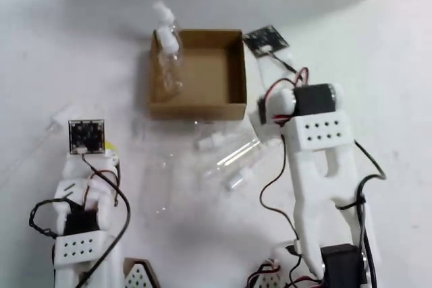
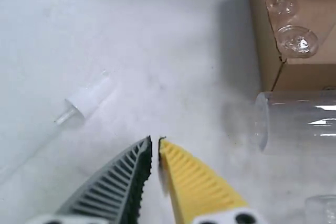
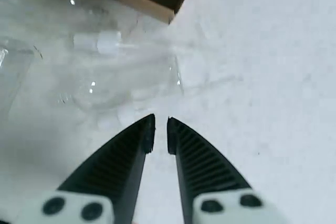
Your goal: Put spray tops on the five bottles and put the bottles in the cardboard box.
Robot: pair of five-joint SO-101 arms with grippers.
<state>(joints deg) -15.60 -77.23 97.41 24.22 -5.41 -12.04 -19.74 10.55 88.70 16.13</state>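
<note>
Both the left jaws and the right jaws are clenched, holding nothing, over the counter (image 1: 378,45). Cardboard box (image 1: 196,75) sits mid-counter, and two bottles with their spray tops on (image 1: 169,52) rest against the wall nearer the left arm. Clear bottles (image 1: 236,156) and loose spray tops (image 1: 209,141) lie just in front of the box; another spray top (image 2: 86,98) lies apart, near the left jaws.
</note>
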